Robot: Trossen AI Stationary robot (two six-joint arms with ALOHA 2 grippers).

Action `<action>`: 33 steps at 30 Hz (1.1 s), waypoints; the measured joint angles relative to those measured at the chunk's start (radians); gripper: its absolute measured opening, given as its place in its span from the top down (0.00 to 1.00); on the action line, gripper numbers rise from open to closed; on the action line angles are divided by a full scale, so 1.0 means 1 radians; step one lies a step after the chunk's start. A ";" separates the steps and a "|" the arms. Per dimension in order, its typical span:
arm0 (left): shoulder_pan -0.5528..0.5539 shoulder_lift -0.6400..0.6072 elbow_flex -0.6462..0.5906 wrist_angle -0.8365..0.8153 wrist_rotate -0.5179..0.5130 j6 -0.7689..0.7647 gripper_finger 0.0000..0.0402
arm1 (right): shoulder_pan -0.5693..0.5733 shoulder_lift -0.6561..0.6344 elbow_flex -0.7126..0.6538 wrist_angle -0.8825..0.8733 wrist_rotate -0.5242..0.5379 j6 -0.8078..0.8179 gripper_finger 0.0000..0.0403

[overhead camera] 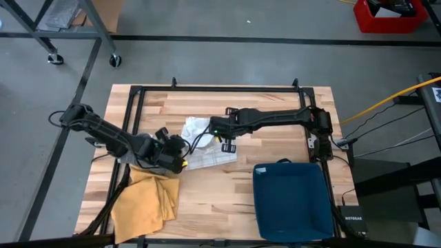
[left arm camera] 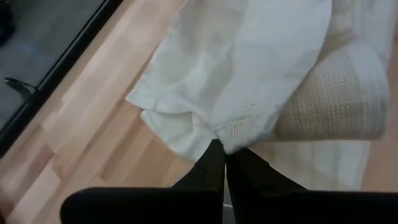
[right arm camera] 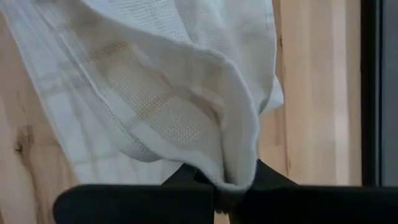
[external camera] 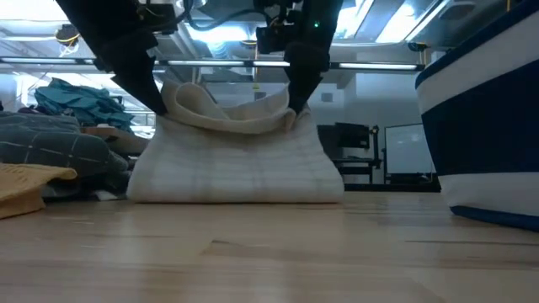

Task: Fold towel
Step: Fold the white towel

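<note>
The wooden bench [overhead camera: 227,189] carries a blue bin [overhead camera: 293,200] at its front right and a yellow cloth [overhead camera: 145,200] at its front left corner. Near the middle lies the white towel [overhead camera: 207,148], its lower part spread on the wood while its upper edge is lifted at two corners and sags between them. The left tool [overhead camera: 180,148] is clenched on the towel's edge on one side; the right tool [overhead camera: 222,138] is clenched on the edge at the other side. In the low view, more cloths [external camera: 59,126] are heaped beyond the bench.
</note>
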 joint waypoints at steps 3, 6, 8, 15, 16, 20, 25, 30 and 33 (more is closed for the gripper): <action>0.039 0.005 0.000 0.000 0.000 0.032 0.99 | -0.013 0.000 -0.014 0.024 0.006 -0.031 0.97; 0.078 0.018 0.000 -0.002 0.000 0.056 0.96 | -0.021 0.000 -0.018 0.062 0.025 -0.051 0.96; 0.100 0.030 0.000 -0.002 0.000 0.077 0.92 | -0.027 0.000 -0.019 0.082 0.041 -0.063 0.93; 0.172 0.090 -0.001 -0.001 -0.025 0.075 0.76 | -0.042 0.000 -0.021 0.099 0.090 -0.067 0.71; 0.184 0.100 -0.001 -0.001 -0.028 0.064 0.74 | -0.047 0.000 -0.021 0.099 0.115 -0.067 0.68; 0.240 0.132 -0.001 0.000 -0.031 0.051 0.69 | -0.070 0.000 -0.021 0.099 0.200 -0.067 0.59; 0.296 0.148 -0.002 -0.005 -0.031 0.050 0.69 | -0.101 0.000 -0.021 0.088 0.131 -0.024 0.57; 0.321 0.122 -0.002 -0.026 -0.088 0.124 0.75 | -0.088 0.000 -0.021 0.050 -0.145 -0.008 0.61; 0.335 0.085 -0.002 -0.027 -0.127 0.166 0.80 | -0.061 0.000 -0.021 0.033 -0.242 -0.008 0.64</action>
